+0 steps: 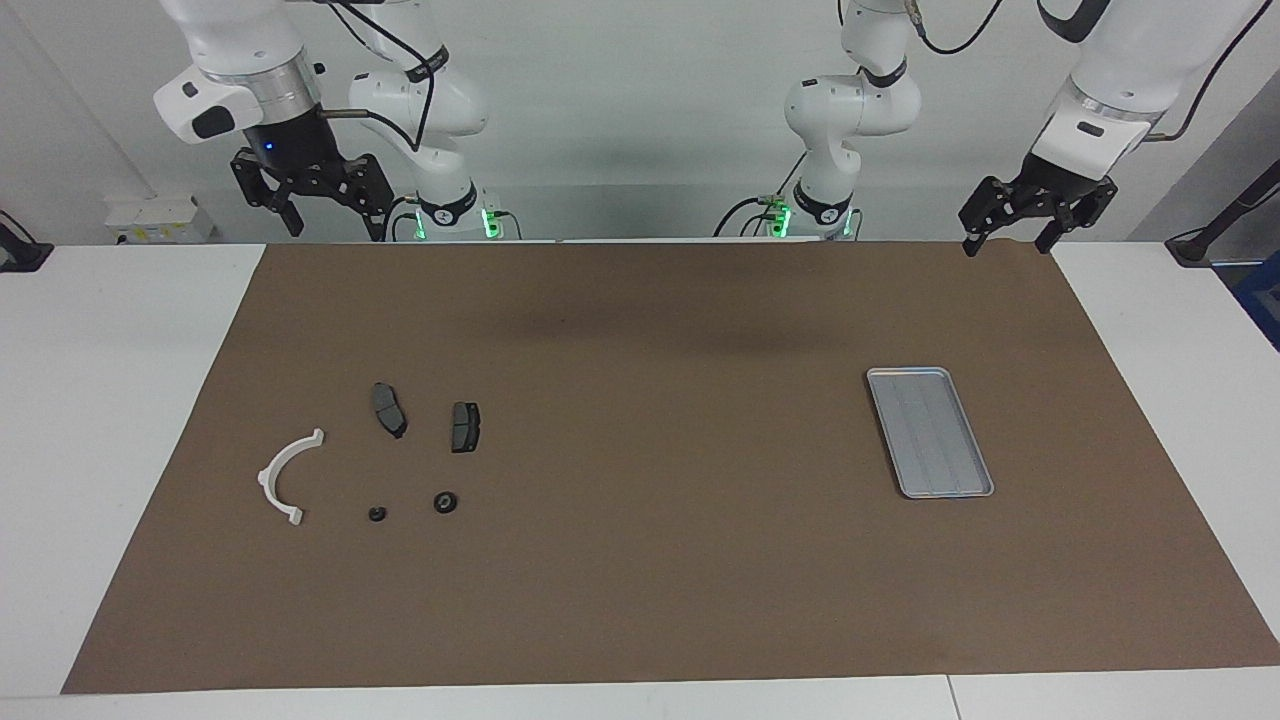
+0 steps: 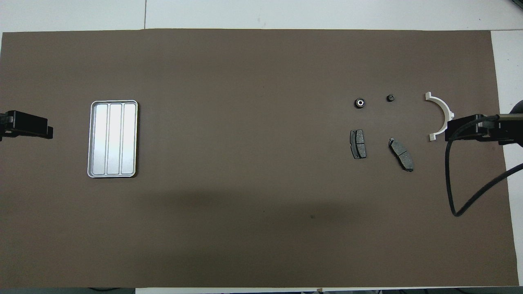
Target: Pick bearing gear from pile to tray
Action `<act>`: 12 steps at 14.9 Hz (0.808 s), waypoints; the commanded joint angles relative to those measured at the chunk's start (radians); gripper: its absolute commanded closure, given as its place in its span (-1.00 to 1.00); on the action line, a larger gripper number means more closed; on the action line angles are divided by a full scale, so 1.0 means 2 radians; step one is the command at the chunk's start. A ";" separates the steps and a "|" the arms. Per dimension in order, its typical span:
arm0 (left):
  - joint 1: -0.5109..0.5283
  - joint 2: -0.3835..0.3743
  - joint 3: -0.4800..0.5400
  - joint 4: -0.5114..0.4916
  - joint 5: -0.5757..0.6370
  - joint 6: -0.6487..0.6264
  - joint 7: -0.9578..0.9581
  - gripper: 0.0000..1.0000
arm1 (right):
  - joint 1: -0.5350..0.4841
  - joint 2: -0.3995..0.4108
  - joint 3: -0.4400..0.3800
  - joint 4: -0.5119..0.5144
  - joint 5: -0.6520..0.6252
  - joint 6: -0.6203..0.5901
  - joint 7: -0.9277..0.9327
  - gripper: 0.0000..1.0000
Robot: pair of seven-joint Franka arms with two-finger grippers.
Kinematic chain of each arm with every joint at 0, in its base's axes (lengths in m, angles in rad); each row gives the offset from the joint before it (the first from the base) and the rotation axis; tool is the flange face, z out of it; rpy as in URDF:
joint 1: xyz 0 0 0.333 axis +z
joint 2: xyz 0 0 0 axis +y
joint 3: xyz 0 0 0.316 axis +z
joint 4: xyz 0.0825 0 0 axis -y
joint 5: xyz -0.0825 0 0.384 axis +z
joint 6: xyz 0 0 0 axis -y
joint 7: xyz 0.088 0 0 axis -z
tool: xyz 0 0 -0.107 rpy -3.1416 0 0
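The pile lies toward the right arm's end of the brown mat. In it are a white half-ring (image 1: 285, 472) (image 2: 442, 115), two dark grey brake-pad plates (image 1: 389, 409) (image 1: 465, 427) and two small black round pieces. The larger round piece, the bearing gear (image 1: 445, 502) (image 2: 359, 103), has a bright centre. The smaller one (image 1: 376, 514) (image 2: 390, 98) lies beside it. The silver ridged tray (image 1: 930, 432) (image 2: 113, 139) holds nothing, toward the left arm's end. My right gripper (image 1: 335, 222) (image 2: 466, 130) hangs open, raised above the mat's right end. My left gripper (image 1: 1008, 240) (image 2: 29, 127) waits open, raised above the mat's left end.
The brown mat (image 1: 650, 420) covers most of the white table (image 1: 120, 330), whose bare top shows at both ends. A black cable (image 2: 451, 179) loops down from the right arm over the mat.
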 commanded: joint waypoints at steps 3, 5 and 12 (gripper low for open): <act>0.000 -0.011 0.002 -0.009 -0.004 -0.006 -0.003 -1.00 | -0.007 -0.007 0.001 -0.004 0.013 0.005 -0.007 -1.00; 0.000 -0.011 0.002 -0.009 -0.004 -0.005 -0.003 -1.00 | -0.006 -0.006 0.002 -0.003 0.013 0.005 -0.006 -1.00; 0.000 -0.011 0.002 -0.009 -0.004 -0.005 -0.003 -1.00 | -0.006 -0.007 0.003 -0.004 0.013 0.002 -0.011 -1.00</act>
